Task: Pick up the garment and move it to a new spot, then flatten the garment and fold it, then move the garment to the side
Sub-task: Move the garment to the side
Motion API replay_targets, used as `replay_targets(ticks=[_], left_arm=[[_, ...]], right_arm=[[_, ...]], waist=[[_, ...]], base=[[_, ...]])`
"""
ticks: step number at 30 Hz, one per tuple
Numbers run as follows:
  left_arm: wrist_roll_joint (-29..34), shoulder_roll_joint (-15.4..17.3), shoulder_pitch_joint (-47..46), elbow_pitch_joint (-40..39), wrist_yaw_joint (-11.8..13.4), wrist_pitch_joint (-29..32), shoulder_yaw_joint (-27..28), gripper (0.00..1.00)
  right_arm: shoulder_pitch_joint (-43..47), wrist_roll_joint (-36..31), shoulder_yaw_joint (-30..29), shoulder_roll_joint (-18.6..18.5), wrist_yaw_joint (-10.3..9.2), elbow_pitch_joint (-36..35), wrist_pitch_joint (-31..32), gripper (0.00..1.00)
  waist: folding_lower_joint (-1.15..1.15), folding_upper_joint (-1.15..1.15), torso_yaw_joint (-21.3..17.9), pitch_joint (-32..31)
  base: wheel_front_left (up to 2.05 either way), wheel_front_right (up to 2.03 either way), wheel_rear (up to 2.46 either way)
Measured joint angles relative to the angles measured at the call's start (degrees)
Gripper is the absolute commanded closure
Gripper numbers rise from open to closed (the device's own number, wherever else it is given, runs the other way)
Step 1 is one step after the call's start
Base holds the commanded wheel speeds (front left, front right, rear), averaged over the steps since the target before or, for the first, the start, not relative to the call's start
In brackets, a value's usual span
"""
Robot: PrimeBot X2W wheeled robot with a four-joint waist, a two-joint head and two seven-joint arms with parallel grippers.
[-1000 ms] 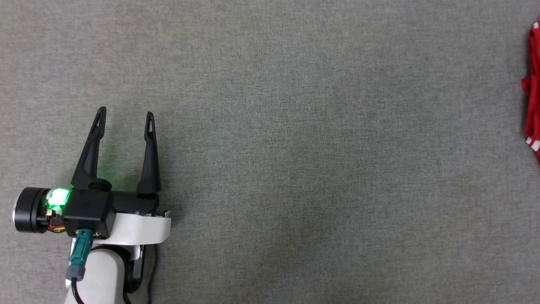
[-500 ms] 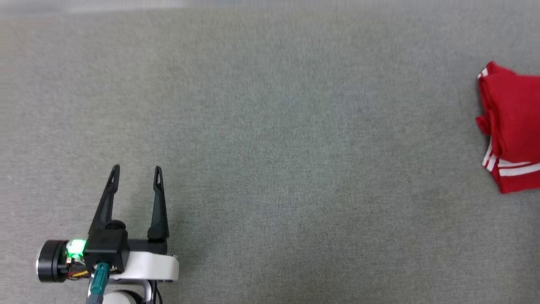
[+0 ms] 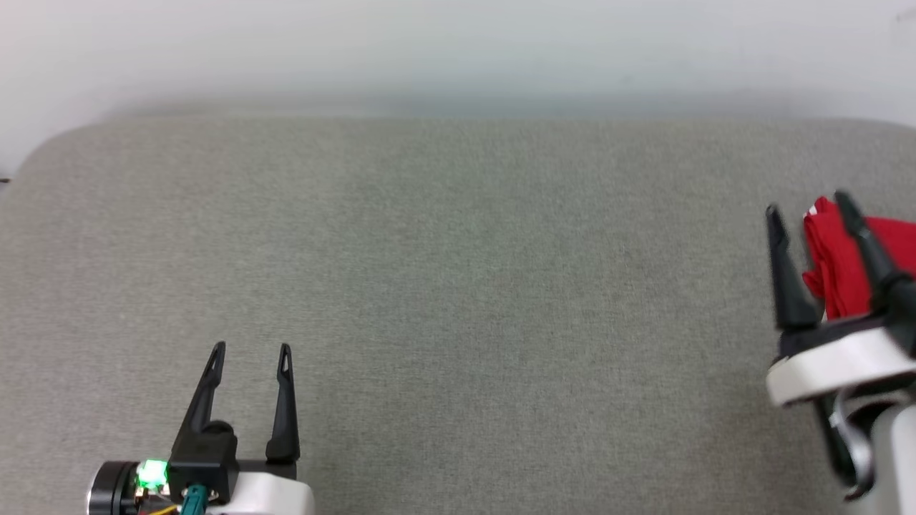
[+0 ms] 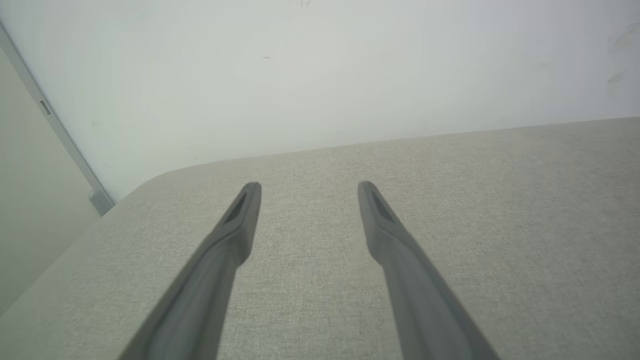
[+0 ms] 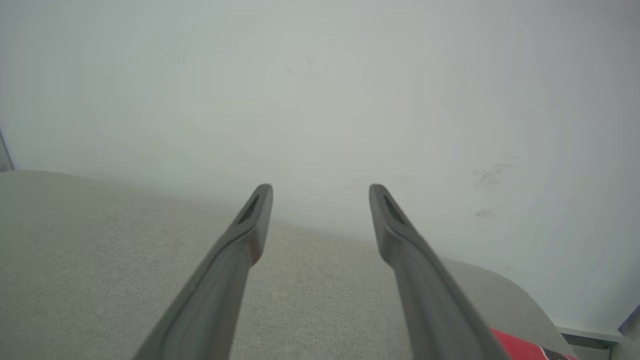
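There is one garment [image 3: 831,275] here, a red bundle with a sliver of white at its top corner. There are two grippers, each with two long dark fingers, and one grey cloth-covered desk [image 3: 465,250] with rounded corners, backed by a plain pale wall [image 3: 458,50].

The garment lies on the desk at its far right side, partly cut off by the edge of the head view. It is well apart from the left gripper [image 3: 252,347], which sits low at the near left.

The right gripper [image 3: 807,204] is held well above the desk, clear of the garment. From the head view the red cloth shows in the gap between its two fingers [image 3: 787,286], and the outer finger crosses in front of the cloth. Neither finger touches the fabric.

In the right wrist view the right gripper [image 5: 321,187] has its fingers spread wide, with only desk and wall between them. The garment [image 5: 525,351] shows as a red patch low in the corner, beside the base of one finger and outside the gap.

In the left wrist view the left gripper [image 4: 308,186] is also spread wide, over bare grey cloth.
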Motion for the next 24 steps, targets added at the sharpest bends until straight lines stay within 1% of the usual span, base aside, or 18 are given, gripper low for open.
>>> replay_targets(ticks=[4, 8, 15, 24], left_arm=[[-0.01, -0.18, 1.33, 0.99, 0.00, 0.00, -0.18, 0.00], [-0.01, -0.31, 2.59, 1.56, 0.00, 0.00, -0.35, 0.00], [-0.54, -0.35, 4.86, 1.83, -0.36, 0.00, -0.23, 0.00], [-0.94, -0.52, 5.79, 1.68, -1.33, 0.00, -0.33, 0.00]], right_arm=[[5.45, -0.60, 0.64, 4.35, 0.00, -0.35, -2.08, 0.00], [10.78, -0.49, 0.69, 6.02, -0.01, 0.54, -3.56, 0.00], [17.10, 0.45, 0.67, 7.50, 0.00, 1.66, -5.64, 0.00], [20.64, 0.52, -0.16, 8.24, 0.00, -0.12, -6.49, 0.00]], waist=[[0.00, 0.00, 1.20, -2.60], [0.00, 0.00, 2.13, -4.83], [0.00, 0.00, 2.64, -8.04], [0.00, 0.00, 2.61, -9.43]], base=[[0.00, 0.00, 0.00], [0.00, 0.00, 0.00], [0.00, 0.00, 0.00], [0.00, 0.00, 0.00]])
